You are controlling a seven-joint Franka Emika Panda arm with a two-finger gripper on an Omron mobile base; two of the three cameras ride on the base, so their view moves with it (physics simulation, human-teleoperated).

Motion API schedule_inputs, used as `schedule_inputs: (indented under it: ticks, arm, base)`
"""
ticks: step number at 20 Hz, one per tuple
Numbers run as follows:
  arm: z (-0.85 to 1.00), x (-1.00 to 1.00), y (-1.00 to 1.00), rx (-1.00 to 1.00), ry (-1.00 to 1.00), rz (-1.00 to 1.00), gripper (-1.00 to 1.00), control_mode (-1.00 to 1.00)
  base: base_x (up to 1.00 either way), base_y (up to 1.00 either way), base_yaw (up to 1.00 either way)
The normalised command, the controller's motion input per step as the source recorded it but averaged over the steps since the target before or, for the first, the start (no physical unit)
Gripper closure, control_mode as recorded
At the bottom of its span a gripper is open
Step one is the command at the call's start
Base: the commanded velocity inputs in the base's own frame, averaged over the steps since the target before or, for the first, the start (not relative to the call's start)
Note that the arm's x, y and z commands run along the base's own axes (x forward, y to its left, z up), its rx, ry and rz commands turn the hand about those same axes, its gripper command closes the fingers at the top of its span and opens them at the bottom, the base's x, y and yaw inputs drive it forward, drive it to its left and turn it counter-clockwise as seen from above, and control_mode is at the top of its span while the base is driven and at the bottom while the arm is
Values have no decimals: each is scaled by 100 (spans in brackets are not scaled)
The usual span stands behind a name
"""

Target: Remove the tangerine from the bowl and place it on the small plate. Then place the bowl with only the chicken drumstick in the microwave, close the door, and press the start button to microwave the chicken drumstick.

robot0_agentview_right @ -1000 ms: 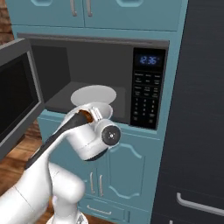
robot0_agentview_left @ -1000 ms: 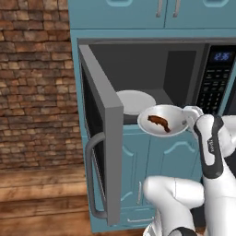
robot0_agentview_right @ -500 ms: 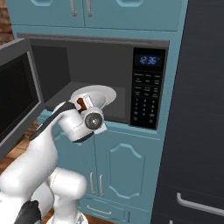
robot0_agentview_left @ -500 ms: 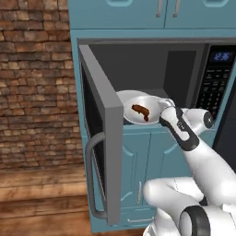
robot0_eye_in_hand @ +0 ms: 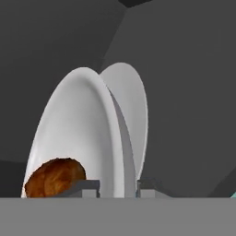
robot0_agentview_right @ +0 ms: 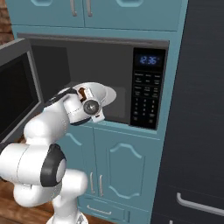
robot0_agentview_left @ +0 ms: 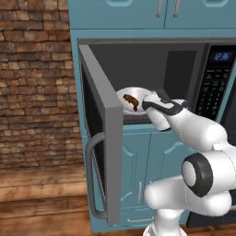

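The gripper (robot0_eye_in_hand: 118,184) is clamped on the near rim of the bowl (robot0_eye_in_hand: 78,133); in the hand view one fingertip sits on each side of the rim wall. The bowl is held inside the mouth of the microwave (robot0_agentview_left: 184,60), just past the front sill of the cavity. The chicken drumstick (robot0_agentview_left: 131,101) lies in the bowl, toward the side nearer the door hinge. In the hand view the drumstick (robot0_eye_in_hand: 55,177) sits low in the bowl, next to one fingertip.

Behind the bowl, the flat white turntable disc (robot0_eye_in_hand: 133,106) shows on the cavity floor; the bowl overlaps it from the front. Whether the bowl touches the disc cannot be told.

The door (robot0_agentview_left: 103,138) stands swung fully open to the left, its edge facing the left base camera, and its curved bar handle (robot0_agentview_left: 90,179) projects toward the room. The opening between the door edge and the keypad strip (robot0_agentview_right: 146,100) is wide; the arm's wrist occupies its lower middle part. Dark cavity walls leave open room above and to both sides of the bowl.

The microwave is built into teal cabinetry (robot0_agentview_right: 118,166), with cabinet doors above and below. A brick wall (robot0_agentview_left: 32,92) stands left, a wood floor (robot0_agentview_left: 41,198) runs below it, and a dark tall panel (robot0_agentview_right: 197,109) stands right.
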Motion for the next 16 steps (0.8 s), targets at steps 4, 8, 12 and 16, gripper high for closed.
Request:
schedule_inputs:
  ticks: [4,8,12,16]
  arm:
    - [0,59,-1,0,19,-7,100,-100]
    - [1,32,-1,0,12,-6,100,-100]
    - [0,0,0,0,0,-1,-100,-100]
    - [0,0,0,0,0,0,-100,-100]
  base:
    - [0,0,0]
    - [0,0,0]
    - [0,0,0]
    - [0,0,0]
